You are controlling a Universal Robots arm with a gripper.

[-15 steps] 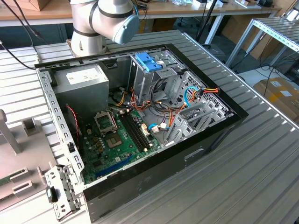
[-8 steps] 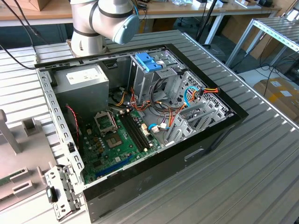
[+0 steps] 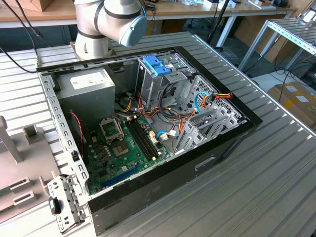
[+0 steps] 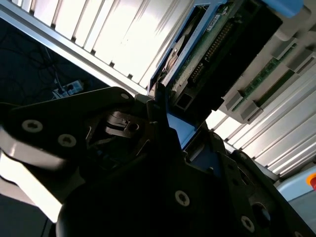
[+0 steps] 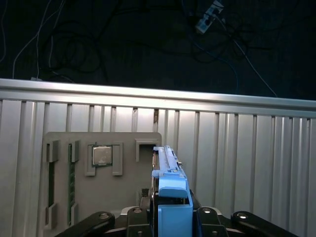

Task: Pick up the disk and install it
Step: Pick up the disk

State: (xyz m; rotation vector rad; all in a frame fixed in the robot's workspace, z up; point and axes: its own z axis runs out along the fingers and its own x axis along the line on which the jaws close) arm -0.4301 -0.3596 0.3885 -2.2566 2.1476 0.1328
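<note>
Ribbed aluminium table (image 3: 276, 163) carrying an open computer case (image 3: 148, 195), exterior view. The arm (image 3: 111, 22) rises from the table behind the case. Inside the case lie a grey power supply (image 3: 91, 84), a green motherboard (image 3: 118, 148) and a metal cage (image 3: 170, 81) with a blue latch (image 3: 155, 64). A grey tray (image 3: 24, 163) sits on the table at the exterior view's left.

First wrist view: the gripper (image 5: 170, 213) is clamped on the disk (image 5: 165, 163), which stands on edge between the black fingers (image 5: 205, 215), its blue rail (image 5: 173, 197) facing the camera. The disk is over the corner of the tray, next to an empty slot. Whether it touches the tray cannot be told. The tray also holds a square chip (image 5: 102, 155) and memory sticks (image 5: 70, 182). Beyond the table edge, cables (image 5: 123, 39) lie on a dark floor.

Second wrist view: the disk's circuit-board face (image 4: 212, 44) shows, with one finger (image 4: 153, 106) pressed against its blue-edged side.
</note>
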